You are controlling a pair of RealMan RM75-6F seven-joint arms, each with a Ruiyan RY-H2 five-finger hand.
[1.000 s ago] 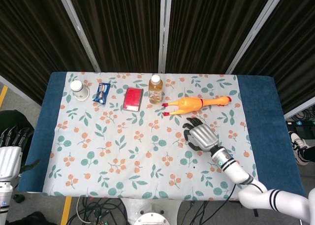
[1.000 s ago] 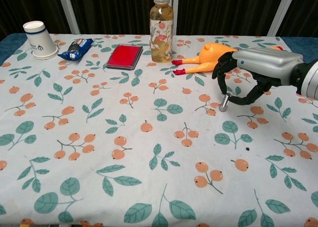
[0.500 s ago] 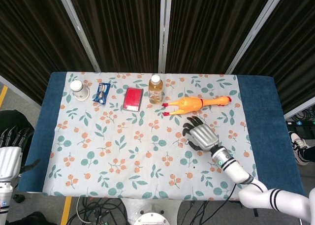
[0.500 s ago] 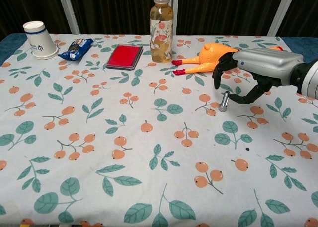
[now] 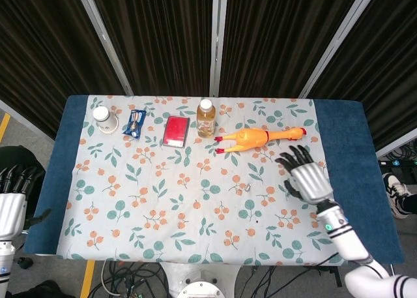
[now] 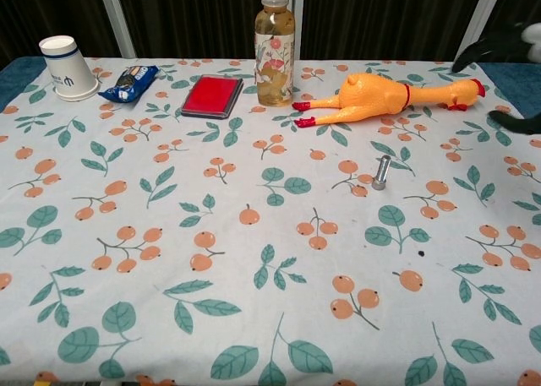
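From the head view, the right robot hand hovers over the right part of the desk, fingers spread apart and holding nothing. A small silver cylinder stands upright on the cloth well to the left of that robot hand, apart from it. The rubber chicken lies just beyond the robot hand, up and to its left, not touching it. Further left of the robot hand, along the far edge, stand a bottle filled with amber liquid and capped in white, then a flat red case, a blue snack packet and a white paper cup; whether the cup covers anything cannot be told. The left robot hand hangs off the desk's left edge, far from everything, fingers apart and nothing in them.

From the chest view, only dark fingertips of the right robot hand show at the right edge. The silver cylinder stands well to their left and nearer the camera. The rubber chicken lies between, the bottle beside its feet, and the paper cup stands mouth down at the far left.
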